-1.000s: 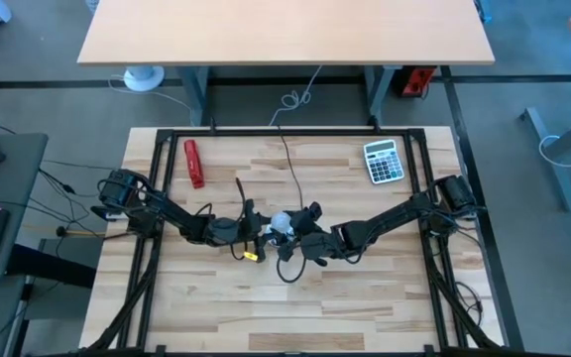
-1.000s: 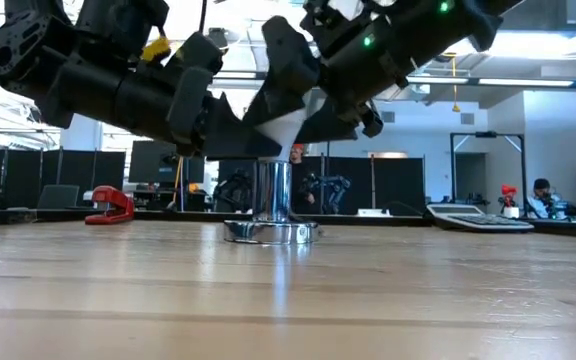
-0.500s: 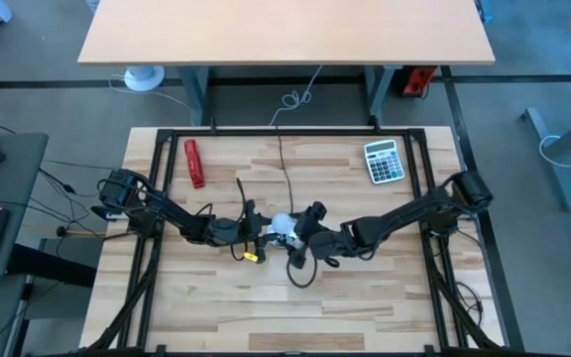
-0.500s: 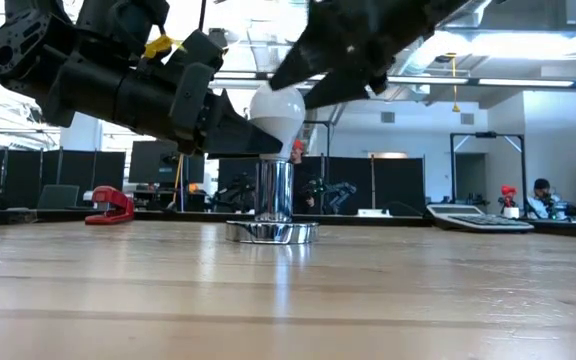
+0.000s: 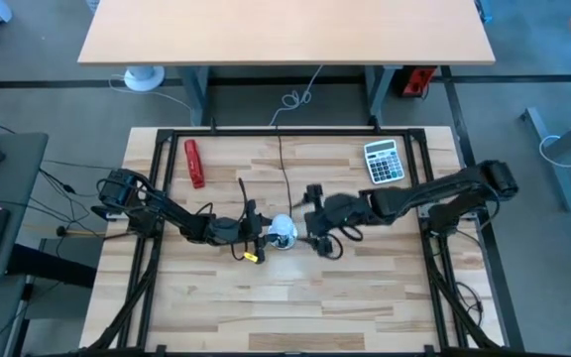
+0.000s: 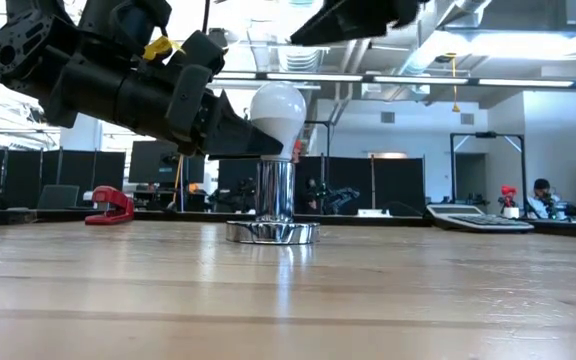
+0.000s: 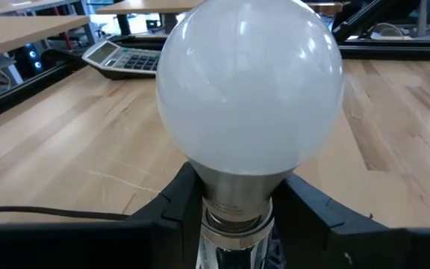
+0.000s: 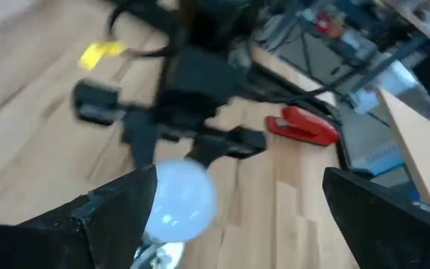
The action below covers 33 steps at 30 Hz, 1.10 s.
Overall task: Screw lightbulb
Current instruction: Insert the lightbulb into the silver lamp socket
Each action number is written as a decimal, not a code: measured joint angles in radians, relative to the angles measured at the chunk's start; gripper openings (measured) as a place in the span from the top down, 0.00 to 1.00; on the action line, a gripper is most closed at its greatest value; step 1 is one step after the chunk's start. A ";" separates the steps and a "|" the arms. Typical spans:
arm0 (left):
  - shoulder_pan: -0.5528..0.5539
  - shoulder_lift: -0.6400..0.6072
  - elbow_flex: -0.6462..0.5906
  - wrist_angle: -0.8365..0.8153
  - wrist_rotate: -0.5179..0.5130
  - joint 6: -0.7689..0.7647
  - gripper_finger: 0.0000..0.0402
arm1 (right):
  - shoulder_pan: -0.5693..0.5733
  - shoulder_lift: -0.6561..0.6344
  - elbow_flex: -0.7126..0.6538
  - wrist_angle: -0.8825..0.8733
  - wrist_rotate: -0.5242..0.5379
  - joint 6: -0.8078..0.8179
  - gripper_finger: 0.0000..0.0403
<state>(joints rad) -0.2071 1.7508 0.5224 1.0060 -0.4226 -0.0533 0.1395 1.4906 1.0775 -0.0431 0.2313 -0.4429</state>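
The white lightbulb stands upright, its grey base in the top of the shiny metal socket, which stands on its round foot at the middle of the table. My left gripper reaches in from the table's left and is shut on the socket's tube just under the bulb. My right gripper hangs open, above and a little to the right and far side of the bulb, touching nothing. In the low view only part of the right gripper shows, at the top edge. My left gripper pinches the top of the socket's upright tube, right below the bulb's grey neck, between its two fingers. The fingers come in almost level from the table's left, one on each side of the tube. The socket stays upright, its foot on the table.
A black cord runs from the socket toward the table's far edge. A red stapler lies at the far left and a calculator at the far right. A yellow tag hangs by my left gripper.
My right gripper has let go of the bulb, opened, and gone up and back toward the table's right and far edges. The bulb stays upright in the socket.
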 joint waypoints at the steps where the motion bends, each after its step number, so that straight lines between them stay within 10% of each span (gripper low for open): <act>1: 0.002 0.000 0.000 0.000 0.000 0.000 0.70 | -0.008 -0.002 0.000 0.012 0.002 0.041 0.03; 18: 0.013 0.000 -0.001 -0.012 0.026 -0.021 0.70 | -0.283 0.179 0.002 0.010 -0.747 0.127 0.04; 33: 0.013 0.001 -0.001 -0.026 0.028 -0.049 0.70 | -0.312 0.365 0.184 -0.096 -0.946 0.081 0.09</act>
<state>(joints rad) -0.1936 1.7515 0.5213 0.9798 -0.3946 -0.1019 -0.1721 1.8561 1.2612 -0.1390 -0.7143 -0.3614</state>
